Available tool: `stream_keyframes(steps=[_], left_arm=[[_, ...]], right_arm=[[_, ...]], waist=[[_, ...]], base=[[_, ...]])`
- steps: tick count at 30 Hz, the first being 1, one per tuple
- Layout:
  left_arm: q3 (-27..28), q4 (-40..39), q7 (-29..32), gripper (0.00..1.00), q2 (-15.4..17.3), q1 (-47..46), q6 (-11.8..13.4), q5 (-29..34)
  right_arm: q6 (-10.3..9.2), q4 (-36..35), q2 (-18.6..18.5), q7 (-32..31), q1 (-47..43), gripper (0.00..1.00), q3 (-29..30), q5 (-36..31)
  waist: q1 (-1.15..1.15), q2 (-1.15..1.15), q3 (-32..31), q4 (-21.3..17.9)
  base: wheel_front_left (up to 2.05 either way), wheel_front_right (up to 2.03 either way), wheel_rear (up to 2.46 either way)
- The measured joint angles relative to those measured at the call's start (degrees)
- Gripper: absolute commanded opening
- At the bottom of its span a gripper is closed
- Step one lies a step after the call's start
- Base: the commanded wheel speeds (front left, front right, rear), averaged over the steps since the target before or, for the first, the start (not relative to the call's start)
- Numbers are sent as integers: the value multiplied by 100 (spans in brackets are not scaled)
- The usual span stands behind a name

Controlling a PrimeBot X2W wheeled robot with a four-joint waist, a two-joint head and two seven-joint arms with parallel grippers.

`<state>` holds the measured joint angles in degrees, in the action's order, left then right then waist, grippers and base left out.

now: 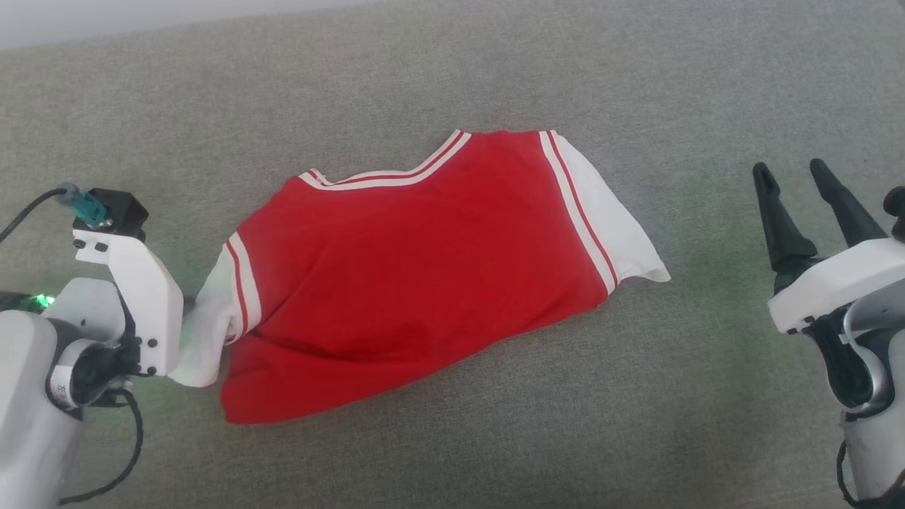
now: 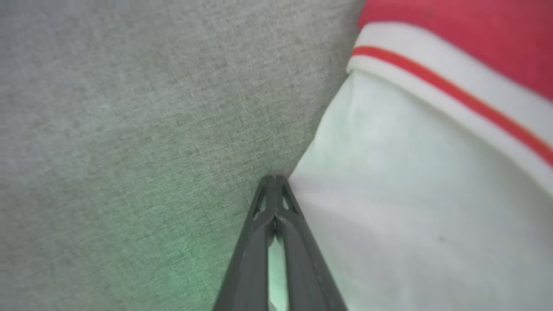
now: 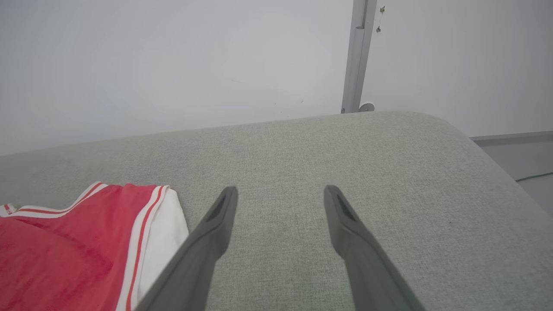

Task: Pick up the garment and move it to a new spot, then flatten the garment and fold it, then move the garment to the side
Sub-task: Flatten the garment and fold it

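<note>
We take this for a bare lab or test room: plain white wall (image 3: pixel 173 65), grey upright rail (image 3: pixel 354 56), fabric-covered counter (image 3: pixel 345 151), cable (image 3: pixel 533 176) on the floor.

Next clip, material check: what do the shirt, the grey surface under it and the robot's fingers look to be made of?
The garment: soft matte knit cloth, likely; it lies limp and creased. The grey surface: matte woven upholstery fabric, its fine flecked weave plain. The fingers of the right gripper: dark, matte, smooth, probably moulded plastic, possibly rubber.
</note>
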<state>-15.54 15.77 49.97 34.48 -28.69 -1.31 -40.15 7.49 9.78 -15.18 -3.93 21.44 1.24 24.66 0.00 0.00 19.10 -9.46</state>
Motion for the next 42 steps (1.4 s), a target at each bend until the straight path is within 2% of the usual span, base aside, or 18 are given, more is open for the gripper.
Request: stream_keyframes(steps=[4,11,17,18,20,21,22,28,33,37,42], left_arm=[[118,-4,-140,0,91,-63,7,-9],[405,-85,-328,0,447,-218,80,45],[472,-353,-156,1,356,-203,151,-226],[463,-464,-104,41,324,-193,200,-246],[372,-713,33,64,338,-149,229,-216],[346,-861,104,87,338,-100,287,-212],[339,-984,175,100,326,-47,352,-220],[96,-1745,725,100,331,211,670,-194],[-71,-1914,953,100,381,422,820,-110],[-124,-1751,888,100,436,507,810,-7],[-114,-1304,638,100,345,504,698,-11]], right_arm=[[0,9,-14,7,-3,100,89,-9],[0,-18,-3,-12,-25,100,199,-68],[0,-78,13,-64,-66,100,233,-115],[0,-88,11,-71,-81,100,242,-115],[0,-109,0,-82,-104,100,256,-115],[0,-126,-3,-89,-113,100,264,-115],[0,-145,-4,-91,-121,100,269,-118],[0,-208,9,-124,-131,100,331,-163],[0,-242,48,-171,-132,100,325,-176],[0,-258,62,-181,-132,100,307,-175],[0,-259,58,-182,-132,100,302,-171]], waist=[[0,0,-20,69],[0,0,-62,190],[0,0,-73,256],[0,0,-73,268],[0,0,-67,284],[0,0,-66,294],[0,0,-64,302],[0,0,-49,335],[0,0,-25,318],[0,0,23,279],[0,0,105,227]], base=[[0,0,0],[0,0,0],[0,0,0],[0,0,0],[0,0,0],[0,0,0],[0,0,0],[0,0,0],[0,0,0],[0,0,0],[0,0,0]])
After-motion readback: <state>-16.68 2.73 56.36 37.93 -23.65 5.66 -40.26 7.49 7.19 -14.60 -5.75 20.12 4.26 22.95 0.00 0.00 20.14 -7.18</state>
